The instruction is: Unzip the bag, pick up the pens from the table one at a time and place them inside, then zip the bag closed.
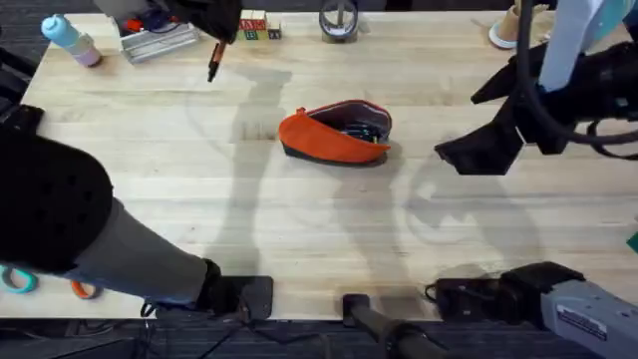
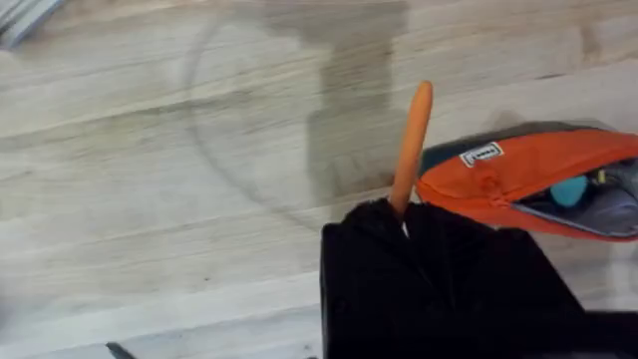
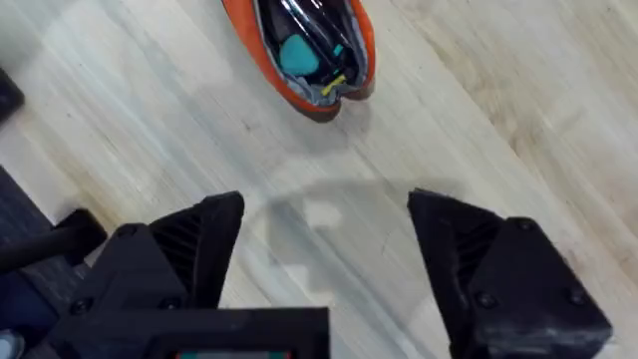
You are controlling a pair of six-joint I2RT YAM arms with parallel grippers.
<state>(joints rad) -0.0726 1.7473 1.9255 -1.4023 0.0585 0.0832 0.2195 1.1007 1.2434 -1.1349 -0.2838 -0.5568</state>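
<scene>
The orange bag (image 1: pixel 329 135) lies unzipped mid-table, with several pens and a teal item showing in its dark lining (image 3: pixel 309 45). My left gripper (image 1: pixel 217 36) hovers high over the far left of the table, shut on an orange pen (image 1: pixel 214 62) whose dark tip points down. In the left wrist view that pen (image 2: pixel 411 145) sticks out past my black fingers (image 2: pixel 439 269), with the bag (image 2: pixel 528 175) just to its side. My right gripper (image 1: pixel 464 125) hangs open to the right of the bag, and its fingers (image 3: pixel 199 239) are spread wide over bare wood.
Along the far edge stand a blue bottle (image 1: pixel 68 38), a grey stack of items (image 1: pixel 155 40), small coloured blocks (image 1: pixel 257 27) and a round tape-like ring (image 1: pixel 339 20). A teal ring and an orange ring lie at the near left edge.
</scene>
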